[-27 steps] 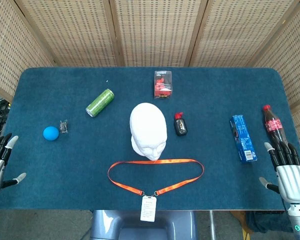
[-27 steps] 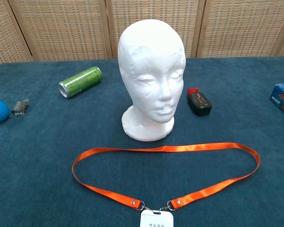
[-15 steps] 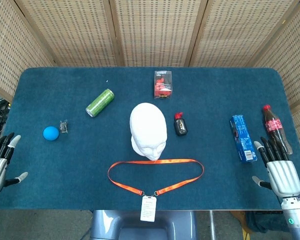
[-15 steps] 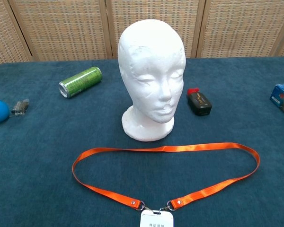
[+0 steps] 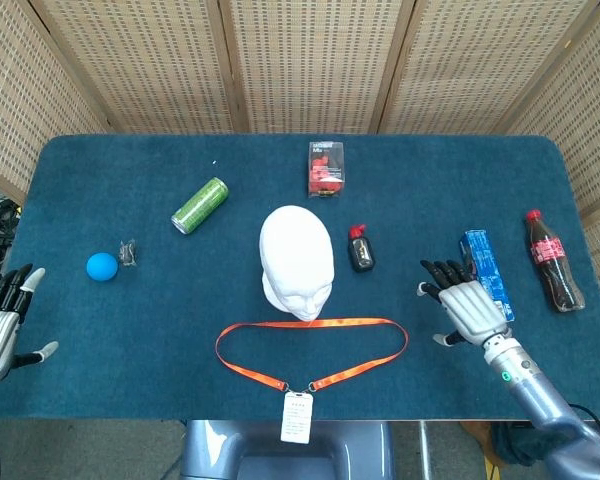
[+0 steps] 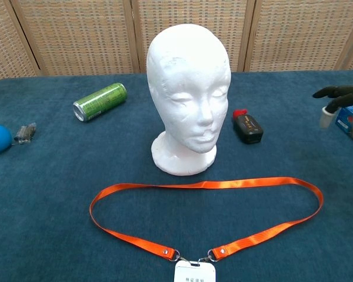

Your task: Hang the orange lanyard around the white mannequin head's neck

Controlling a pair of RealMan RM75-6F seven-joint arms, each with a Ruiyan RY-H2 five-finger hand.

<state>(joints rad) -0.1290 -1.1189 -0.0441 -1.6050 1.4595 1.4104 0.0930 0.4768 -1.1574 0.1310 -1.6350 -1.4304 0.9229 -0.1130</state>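
Our right hand [image 5: 467, 303] has swung in from the table's right edge and now hovers over the blue cloth beside the blue box [image 5: 486, 275], fingers spread and holding nothing. Our left hand [image 5: 0, 325] stays at the left edge, also empty with fingers apart. The orange lanyard [image 6: 206, 184] lies in a flat loop on the table [image 5: 130, 330] just in front of the white mannequin head [image 6: 190, 106], its white badge [image 6: 195, 272] at the near edge. The head stands upright with nothing around its neck.
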